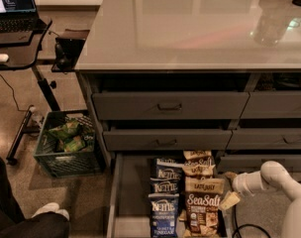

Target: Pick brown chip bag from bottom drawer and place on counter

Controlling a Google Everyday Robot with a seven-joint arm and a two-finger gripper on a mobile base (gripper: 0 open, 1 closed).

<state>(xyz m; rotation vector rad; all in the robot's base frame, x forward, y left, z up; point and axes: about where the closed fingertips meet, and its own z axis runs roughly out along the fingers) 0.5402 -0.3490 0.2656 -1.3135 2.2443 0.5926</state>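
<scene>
The bottom drawer (133,192) is pulled open at the bottom of the camera view. It holds a row of brown chip bags on the right; the front one (203,208) stands upright with white "Sea Salt" lettering. A row of blue Kettle bags (165,206) stands to its left. My gripper (229,189), on a white arm coming in from the right, is open just beside the front brown bag's right edge, over the drawer's right wall. It holds nothing. The glossy pale-grey counter (190,29) spans the top of the cabinet.
Closed grey drawers with bar handles (169,106) sit above the open one. A green crate (66,144) of green bags stands on the floor at left. A black desk with a laptop (14,14) is at far left. A person's leg and shoe (46,213) are at bottom left.
</scene>
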